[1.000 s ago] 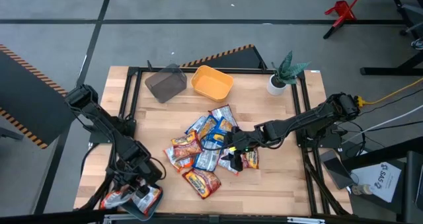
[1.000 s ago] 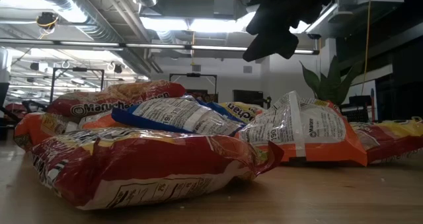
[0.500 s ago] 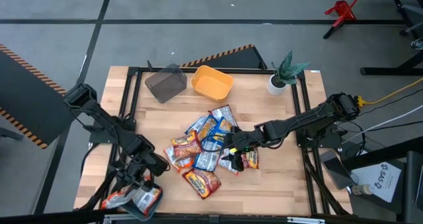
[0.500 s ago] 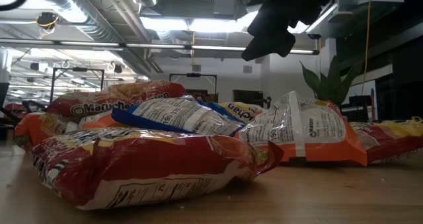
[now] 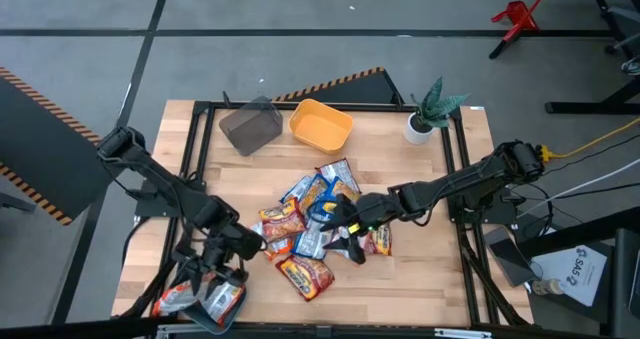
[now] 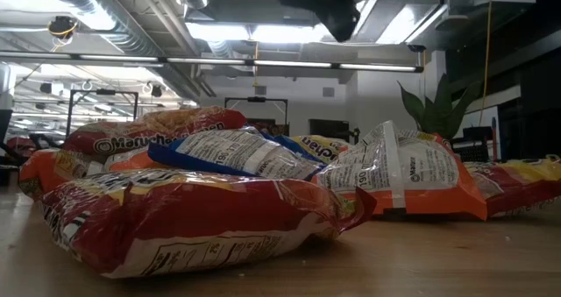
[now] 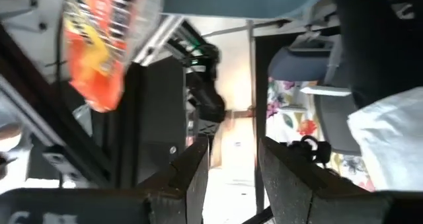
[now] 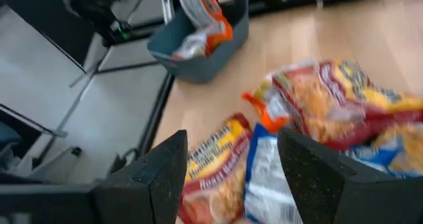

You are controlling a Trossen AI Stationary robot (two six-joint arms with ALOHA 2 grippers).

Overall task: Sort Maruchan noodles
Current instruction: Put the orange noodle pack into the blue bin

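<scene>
The Maruchan noodles (image 5: 308, 227) lie as a loose pile of orange-red, blue and white packets in the middle of the table, overlapping one another (image 6: 263, 179). Two more packets (image 5: 200, 299) sit in a teal bin (image 8: 211, 55) at the near left corner. My left gripper (image 5: 250, 245) hangs open over the teal bin, with nothing between its fingers (image 7: 231, 174). My right gripper (image 5: 342, 229) hovers open above the pile's right part, its fingers (image 8: 142, 181) wide apart and clear of the packets below (image 8: 330, 102).
A grey bin (image 5: 252, 126) and a yellow bin (image 5: 320, 125) stand at the far side of the table. A small potted plant (image 5: 428, 114) stands at the far right. Bare wood lies between the bins and the pile.
My left gripper has risen over the teal bin and gone slightly right. My right gripper has tipped its fingers upward and risen slightly over the pile. The packets have not moved.
</scene>
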